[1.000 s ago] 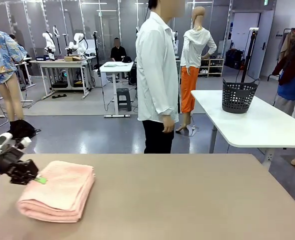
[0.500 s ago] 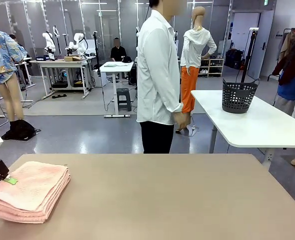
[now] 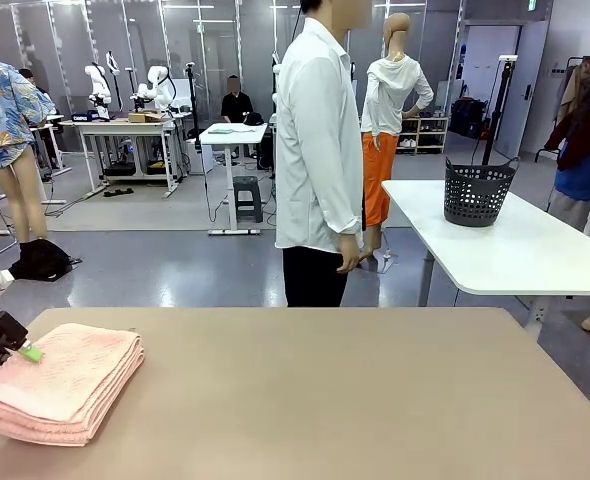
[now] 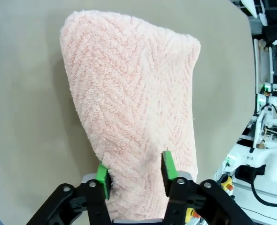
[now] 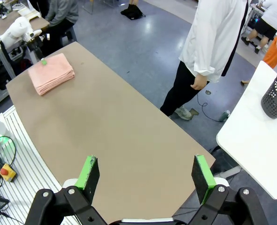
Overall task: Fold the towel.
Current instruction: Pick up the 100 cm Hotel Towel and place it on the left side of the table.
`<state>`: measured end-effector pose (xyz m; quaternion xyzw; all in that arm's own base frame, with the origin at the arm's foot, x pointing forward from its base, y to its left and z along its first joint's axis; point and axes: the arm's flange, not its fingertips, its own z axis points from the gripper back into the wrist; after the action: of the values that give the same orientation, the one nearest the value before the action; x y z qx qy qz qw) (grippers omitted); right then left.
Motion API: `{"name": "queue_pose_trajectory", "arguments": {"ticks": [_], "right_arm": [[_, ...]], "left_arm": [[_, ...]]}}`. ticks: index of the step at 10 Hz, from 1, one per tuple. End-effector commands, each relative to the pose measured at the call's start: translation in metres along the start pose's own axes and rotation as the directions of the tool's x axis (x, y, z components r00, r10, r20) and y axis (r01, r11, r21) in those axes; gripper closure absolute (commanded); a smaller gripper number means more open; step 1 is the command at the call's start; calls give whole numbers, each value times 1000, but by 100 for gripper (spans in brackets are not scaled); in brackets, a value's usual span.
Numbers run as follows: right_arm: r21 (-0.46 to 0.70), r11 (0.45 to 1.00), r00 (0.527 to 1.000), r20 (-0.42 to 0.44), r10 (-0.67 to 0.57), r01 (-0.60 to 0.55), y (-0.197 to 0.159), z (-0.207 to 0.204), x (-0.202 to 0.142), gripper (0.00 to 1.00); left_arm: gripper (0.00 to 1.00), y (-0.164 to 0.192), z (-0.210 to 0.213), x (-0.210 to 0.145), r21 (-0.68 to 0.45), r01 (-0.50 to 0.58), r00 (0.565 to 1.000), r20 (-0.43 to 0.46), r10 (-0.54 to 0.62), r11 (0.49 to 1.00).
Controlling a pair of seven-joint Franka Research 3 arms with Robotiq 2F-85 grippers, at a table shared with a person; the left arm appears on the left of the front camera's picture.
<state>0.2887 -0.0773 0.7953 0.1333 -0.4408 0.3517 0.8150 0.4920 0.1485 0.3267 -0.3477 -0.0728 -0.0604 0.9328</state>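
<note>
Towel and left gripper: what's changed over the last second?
The folded towel was dragged toward the table's left edge by the left gripper, mostly in the first half-second, then barely shifted. The gripper's fingers now straddle it, open. The person stayed behind the table.

no legible text, labels, brands or numbers on anything in these pictures, a small green sign [image 3: 531, 5] high on the far wall at the front view's top right, perhaps an exit sign, too small to read
</note>
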Motion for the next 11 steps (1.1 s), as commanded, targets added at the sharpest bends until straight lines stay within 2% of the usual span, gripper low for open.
{"name": "queue_pose_trajectory", "arguments": {"ticks": [1,6,7,8,11], "right_arm": [[-4,1000,1000,-4,-3,3,0,0,1,0],[-4,1000,1000,-4,-3,3,0,0,1,0],[-4,1000,1000,-4,-3,3,0,0,1,0],[-4,1000,1000,-4,-3,3,0,0,1,0],[-4,1000,1000,-4,-3,3,0,0,1,0]], "left_arm": [[0,-5,6,2,41,-17,999,42,15,999],[0,-28,17,0,142,14,998,66,-24,990],[0,-34,15,-5,180,50,998,37,-57,982],[0,-17,21,8,95,31,996,77,-38,995],[0,-17,21,8,95,31,996,77,-38,995]]}}
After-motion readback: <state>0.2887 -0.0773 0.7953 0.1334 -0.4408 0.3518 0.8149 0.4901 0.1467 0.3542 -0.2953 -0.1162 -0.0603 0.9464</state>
